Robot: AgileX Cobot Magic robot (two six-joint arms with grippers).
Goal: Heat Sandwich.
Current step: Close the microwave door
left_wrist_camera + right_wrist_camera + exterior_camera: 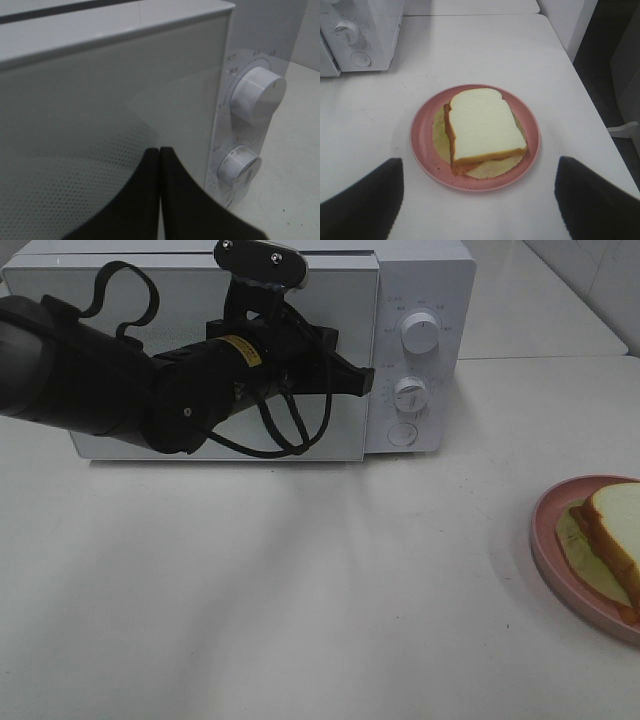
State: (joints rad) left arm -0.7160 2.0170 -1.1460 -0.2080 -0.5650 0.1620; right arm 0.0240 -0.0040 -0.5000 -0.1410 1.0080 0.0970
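1. Left claw (160,165) is clenched on nothing, tips just before the microwave (230,340) door's edge, perhaps touching.
2. Two knobs (257,92) sit just beyond.
3. Right claw (480,200), released, hovers above the sandwich (482,127) on its pink plate (422,135) on the worktop (300,590).

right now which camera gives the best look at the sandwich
The right wrist view: the sandwich lies whole and unobstructed on the pink plate, seen from above with its filling edges showing. The exterior high view catches only part of it, cut off at the frame's right edge. The left wrist view shows only the microwave, no sandwich.
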